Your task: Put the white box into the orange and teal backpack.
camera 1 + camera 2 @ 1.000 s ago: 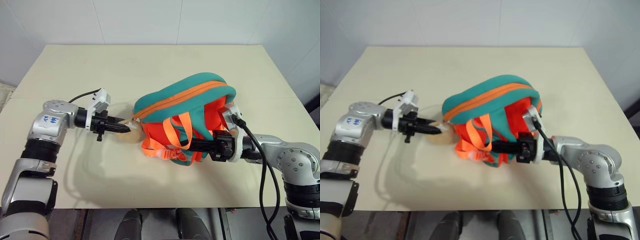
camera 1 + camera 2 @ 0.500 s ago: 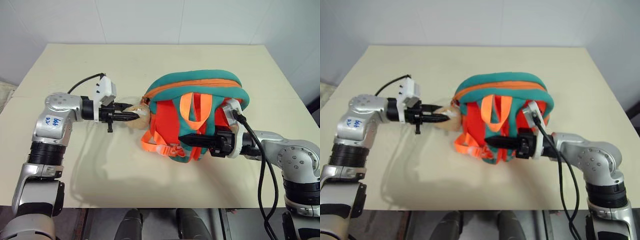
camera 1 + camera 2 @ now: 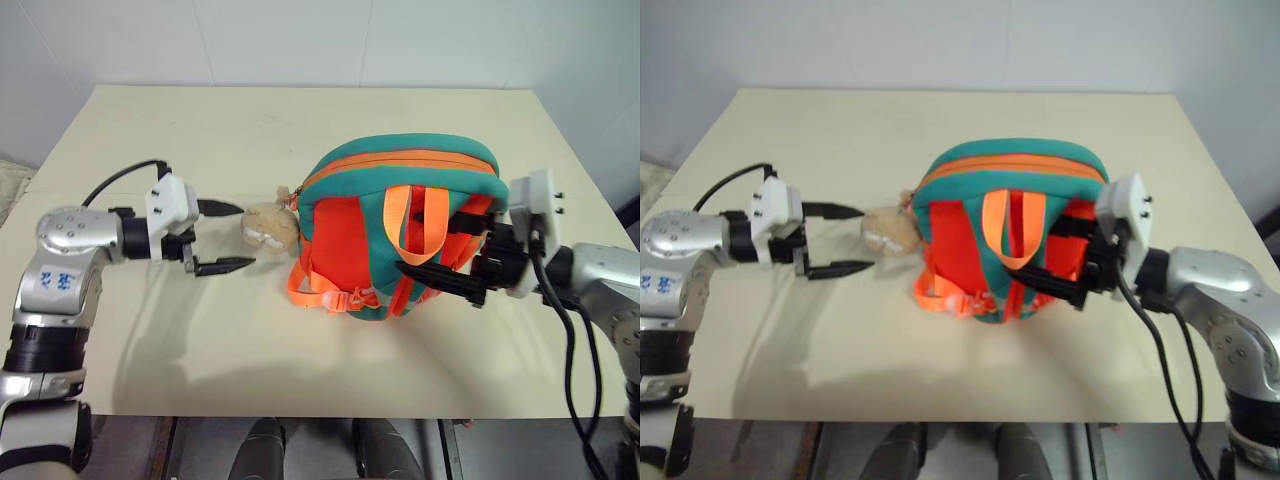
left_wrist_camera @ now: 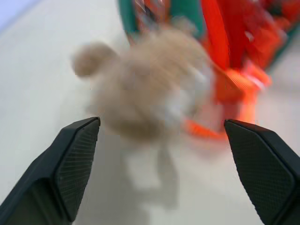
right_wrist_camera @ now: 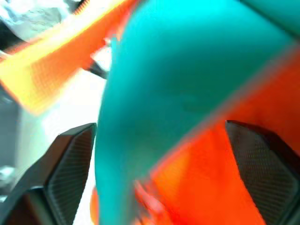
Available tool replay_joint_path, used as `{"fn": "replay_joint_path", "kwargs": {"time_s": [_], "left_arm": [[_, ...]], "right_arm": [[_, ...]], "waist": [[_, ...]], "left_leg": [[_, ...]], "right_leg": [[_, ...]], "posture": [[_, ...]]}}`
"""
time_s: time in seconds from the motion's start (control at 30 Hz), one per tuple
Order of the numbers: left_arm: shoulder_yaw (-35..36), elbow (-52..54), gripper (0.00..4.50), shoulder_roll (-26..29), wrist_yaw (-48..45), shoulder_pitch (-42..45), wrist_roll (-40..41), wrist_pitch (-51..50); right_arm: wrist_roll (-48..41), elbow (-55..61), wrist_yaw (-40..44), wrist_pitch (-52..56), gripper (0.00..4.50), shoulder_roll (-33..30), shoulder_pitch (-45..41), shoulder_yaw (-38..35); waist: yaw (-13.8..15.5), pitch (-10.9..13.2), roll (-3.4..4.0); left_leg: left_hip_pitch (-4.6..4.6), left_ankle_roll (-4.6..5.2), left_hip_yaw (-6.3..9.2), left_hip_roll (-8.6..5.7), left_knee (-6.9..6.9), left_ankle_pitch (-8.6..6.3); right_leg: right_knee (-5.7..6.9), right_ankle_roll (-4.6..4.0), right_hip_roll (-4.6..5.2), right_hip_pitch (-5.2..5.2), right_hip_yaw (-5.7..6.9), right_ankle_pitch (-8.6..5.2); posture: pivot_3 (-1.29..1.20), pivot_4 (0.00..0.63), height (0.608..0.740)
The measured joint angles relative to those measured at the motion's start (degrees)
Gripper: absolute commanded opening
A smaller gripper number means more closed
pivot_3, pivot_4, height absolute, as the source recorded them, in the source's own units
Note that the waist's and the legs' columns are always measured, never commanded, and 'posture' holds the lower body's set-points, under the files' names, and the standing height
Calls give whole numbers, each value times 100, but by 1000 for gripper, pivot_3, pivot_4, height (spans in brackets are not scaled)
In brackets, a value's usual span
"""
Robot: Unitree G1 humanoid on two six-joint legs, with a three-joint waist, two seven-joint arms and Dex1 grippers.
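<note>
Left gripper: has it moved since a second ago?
Yes. The left gripper has backed off from the plush hamster toward the table's left edge, and its jaws now stand open.

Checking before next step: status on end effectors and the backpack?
Left end effector open, off the plush hamster. Right end effector open beside the backpack. Backpack upright on the table, zipper closed.

- A bare test room or lab, not a home.
- Plain cream table (image 3: 300,130) fills the middle.
- White panelled walls (image 3: 350,40) run from ten to two o'clock.
- Grey floor (image 3: 200,450) at six o'clock.
</note>
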State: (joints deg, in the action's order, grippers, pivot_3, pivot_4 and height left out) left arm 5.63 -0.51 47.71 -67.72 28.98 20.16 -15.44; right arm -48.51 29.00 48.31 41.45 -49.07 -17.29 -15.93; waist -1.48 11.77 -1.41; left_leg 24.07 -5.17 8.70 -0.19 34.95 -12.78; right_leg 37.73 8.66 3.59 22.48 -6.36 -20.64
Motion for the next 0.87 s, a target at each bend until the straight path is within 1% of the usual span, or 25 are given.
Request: {"fn": "replay_joint_path", "kwargs": {"time_s": [0.17,0.27,0.33,0.37,0.43,0.5,0.6,0.73,0.8,0.87], "left_arm": [[190,353,4500,-41,180,-543,208,-142],[265,470,4500,-70,269,-735,242,-125],[383,586,4500,-168,340,-1101,322,-88],[400,644,4500,-184,305,-1340,332,-48],[411,801,4500,-160,117,-1792,331,238],[431,911,4500,-157,-8,-2035,337,445],[574,908,4500,-149,-16,-2046,345,605],[582,821,4500,-143,13,-1658,350,645],[587,734,4500,-145,43,-1476,351,684],[584,650,4500,-157,95,-1348,351,684]], "right_arm": [[548,16,453,-635,4482,-187,1203,-570],[644,2,721,-888,4482,-211,1612,-871],[949,-97,999,-1210,4482,-334,2128,-1155],[1103,-232,1099,-1325,4482,-347,2298,-1231],[1391,-472,1262,-1521,4482,-493,2497,-1243],[1692,-742,1328,-1895,4482,-490,2500,-1246],[1993,-1037,1478,-2445,4482,-491,2469,-1214],[2213,-1469,1678,-2853,4482,-493,2196,-1062],[2242,-1559,1733,-2901,4482,-499,2011,-941],[2245,-1596,1817,-2889,4482,-521,1895,-811]], "waist": [[39,0,-1],[16,0,-1],[-7,0,0],[-28,4,-6],[-59,4,-7],[-41,6,-10],[-10,6,-9],[0,10,-4],[-9,9,-4],[-27,10,-3]], "left_leg": [[-4,0,0,-1,12,0],[-14,2,-3,-1,11,3],[-45,3,-11,0,-1,3],[-79,3,-17,5,-12,-1],[-103,3,-36,8,-26,-5],[-103,3,-36,11,-26,-4],[-102,4,-37,12,-23,-2],[-94,8,-42,11,-17,4],[-94,8,-46,11,-17,4],[-94,7,-47,13,-26,4]], "right_leg": [[1,3,0,-13,1,4],[1,2,-1,-19,-1,12],[-10,1,-1,-47,-3,11],[-25,-3,-2,-82,-4,9],[-35,-8,-1,-97,-15,6],[-41,-10,-2,-97,-15,7],[-44,-9,-1,-102,-14,9],[-83,-19,4,-121,-11,19],[-89,6,7,-124,-12,33],[-87,9,5,-117,-12,34]], "posture": [[0,150,740],[0,150,740],[0,150,740],[0,150,740],[0,150,740],[0,150,740],[0,150,740],[0,150,740],[0,150,740],[0,150,740]]}}
